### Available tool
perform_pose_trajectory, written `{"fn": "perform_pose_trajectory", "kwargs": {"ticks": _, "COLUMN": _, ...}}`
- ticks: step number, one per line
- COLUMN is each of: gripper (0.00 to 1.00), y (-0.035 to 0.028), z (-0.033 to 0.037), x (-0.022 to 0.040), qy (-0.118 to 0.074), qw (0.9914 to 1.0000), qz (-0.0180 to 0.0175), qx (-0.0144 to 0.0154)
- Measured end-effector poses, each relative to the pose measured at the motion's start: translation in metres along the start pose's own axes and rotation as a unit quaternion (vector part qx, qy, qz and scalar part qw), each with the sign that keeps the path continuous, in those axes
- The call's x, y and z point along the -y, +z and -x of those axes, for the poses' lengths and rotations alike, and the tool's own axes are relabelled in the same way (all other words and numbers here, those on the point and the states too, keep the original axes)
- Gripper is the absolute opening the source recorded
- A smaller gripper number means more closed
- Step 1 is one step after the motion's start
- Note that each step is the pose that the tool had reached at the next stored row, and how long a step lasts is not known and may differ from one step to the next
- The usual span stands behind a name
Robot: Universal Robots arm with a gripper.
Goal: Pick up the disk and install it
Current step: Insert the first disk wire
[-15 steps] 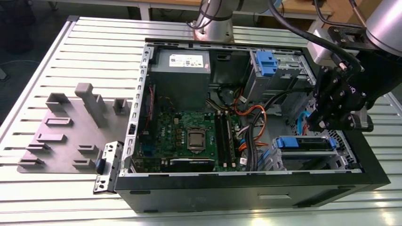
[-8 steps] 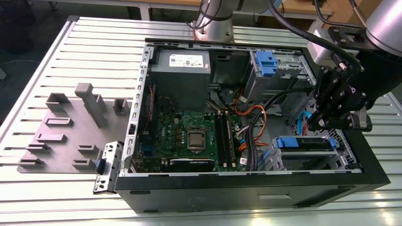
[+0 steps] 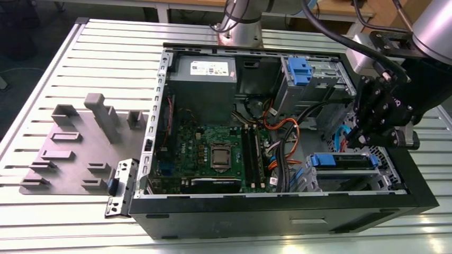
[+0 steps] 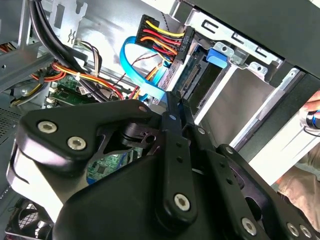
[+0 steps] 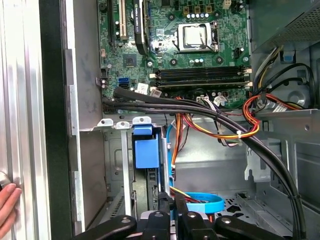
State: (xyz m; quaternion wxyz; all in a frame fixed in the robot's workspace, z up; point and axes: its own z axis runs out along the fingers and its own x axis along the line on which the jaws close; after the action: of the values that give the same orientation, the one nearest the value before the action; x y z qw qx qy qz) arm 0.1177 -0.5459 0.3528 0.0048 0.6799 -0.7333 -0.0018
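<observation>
Judged as the seating step, with the end effector (image 4: pixel 172 107) closed, gripping nothing, and the disk (image 3: pixel 344 162) slotted in the drive bay (image 4: pixel 250 62) just ahead of its tips; probably called for a straight, gentle push, clear of nearby cables (image 4: pixel 155 42).

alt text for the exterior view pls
A black gripper on a robot arm hangs inside an open computer case, just above a blue-bracketed disk seated in the drive bay at the exterior view's right. The motherboard lies exposed mid-case.
</observation>
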Motion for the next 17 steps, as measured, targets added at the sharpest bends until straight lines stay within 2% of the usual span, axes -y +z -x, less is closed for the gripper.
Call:
{"fn": "perform_pose_trajectory", "kwargs": {"ticks": 7, "gripper": 0.16, "y": 0.0028, "z": -0.0063, "x": 0.0003, "qy": -0.006, "qw": 0.99998, "qz": -0.0007, "qx": 0.0}}
{"fn": "perform_pose_trajectory", "kwargs": {"ticks": 10, "gripper": 0.16, "y": 0.0034, "z": -0.0071, "x": 0.0001, "qy": -0.012, "qw": 0.99993, "qz": -0.0024, "qx": 0.0015}}
{"fn": "perform_pose_trajectory", "kwargs": {"ticks": 12, "gripper": 0.16, "y": 0.004, "z": -0.0075, "x": 0.0, "qy": -0.015, "qw": 0.99987, "qz": -0.0037, "qx": 0.0041}}
{"fn": "perform_pose_trajectory", "kwargs": {"ticks": 15, "gripper": 0.16, "y": 0.0048, "z": -0.0084, "x": -0.0003, "qy": -0.019, "qw": 0.99975, "qz": -0.005, "qx": 0.0107}}
{"fn": "perform_pose_trajectory", "kwargs": {"ticks": 17, "gripper": 0.16, "y": 0.0055, "z": -0.0097, "x": -0.0005, "qy": -0.021, "qw": 0.99968, "qz": -0.0057, "qx": 0.0129}}
